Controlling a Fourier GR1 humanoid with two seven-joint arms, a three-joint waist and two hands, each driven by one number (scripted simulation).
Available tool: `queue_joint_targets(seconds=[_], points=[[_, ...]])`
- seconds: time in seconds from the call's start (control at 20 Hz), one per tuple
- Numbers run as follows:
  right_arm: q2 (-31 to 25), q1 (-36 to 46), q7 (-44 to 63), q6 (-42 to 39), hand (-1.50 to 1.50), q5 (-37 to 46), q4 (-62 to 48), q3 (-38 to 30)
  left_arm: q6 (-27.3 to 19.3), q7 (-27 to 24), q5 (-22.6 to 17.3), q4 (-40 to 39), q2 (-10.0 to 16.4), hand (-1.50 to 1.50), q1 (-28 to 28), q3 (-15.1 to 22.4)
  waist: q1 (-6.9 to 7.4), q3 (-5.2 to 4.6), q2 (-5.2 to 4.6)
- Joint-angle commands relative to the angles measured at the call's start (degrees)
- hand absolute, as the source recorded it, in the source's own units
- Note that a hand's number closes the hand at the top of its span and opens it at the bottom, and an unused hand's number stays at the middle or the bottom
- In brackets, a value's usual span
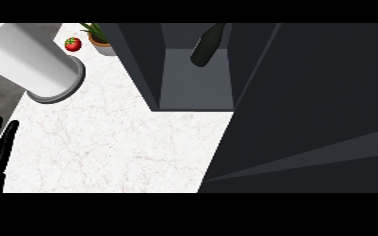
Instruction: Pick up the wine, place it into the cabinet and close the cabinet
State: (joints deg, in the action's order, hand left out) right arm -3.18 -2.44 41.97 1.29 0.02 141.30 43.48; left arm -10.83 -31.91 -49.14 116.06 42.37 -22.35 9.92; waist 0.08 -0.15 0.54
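Resting inside the open cabinet [142, 65] at twelve o'clock, the wine bottle [208, 46] is stowed, so the cabinet door [310, 105] at three o'clock wants a steady push near its free edge; left hand [9, 137], nine o'clock, grips nothing visible, openness indeterminable.

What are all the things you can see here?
wine bottle: one, dark green, inside the open cabinet
cabinet: one, dark grey, at the back of the counter
door: one, dark grey, swung open at the right
red fruit: one, red, back left
potted plant: one, green leaves, brown pot, beside the red fruit
cylinder: one, white, grey base, at the left
counter: one, white marble
left hand: one, black, at the left edge
right hand: none in view
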Motion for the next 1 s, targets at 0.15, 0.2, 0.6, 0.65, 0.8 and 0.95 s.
queue_joint_targets(seconds=[0.15,0.2,0.6,0.65,0.8,0.95], points=[[3.05,9.89,-2.21,10.71,1.5,8.65,-5.36,15.85,6.81,1.04,-3.44,-2.64,2.53,-1.5,-1.21,-5.6,0.76,-0.09,0.14],[3.06,12.68,0.13,13.86,1.5,9.84,-3.9,16.05,5.08,1.03,-2.3,-1.63,0.88,-1.5,-1.16,-3.96,0.53,-0.08,0.08],[2.79,26.54,1.49,21.55,1.5,11.17,-11.08,12.57,6.51,6.04,-5.9,-2.68,0.74,-1.5,3.64,-4.92,0.6,-0.09,-0.41],[2.75,28.76,5.34,20.99,1.5,10.06,-9.83,10.7,6.91,4.43,-3.53,-0.54,1.11,-1.5,0.52,-5.27,1.4,-0.08,-0.25],[2.67,32.36,3.49,23.14,1.5,5.7,-13.44,8.75,6.35,6.37,-5.26,-0.46,-0.04,-1.5,2.93,-4.79,1.69,-0.03,-0.57],[2.63,37.81,5.99,26.01,1.5,3.05,-13.58,6.52,4.52,7.47,-4.6,-1.61,-0.31,-1.5,5.07,-4.68,1.5,-0.11,-0.6]])
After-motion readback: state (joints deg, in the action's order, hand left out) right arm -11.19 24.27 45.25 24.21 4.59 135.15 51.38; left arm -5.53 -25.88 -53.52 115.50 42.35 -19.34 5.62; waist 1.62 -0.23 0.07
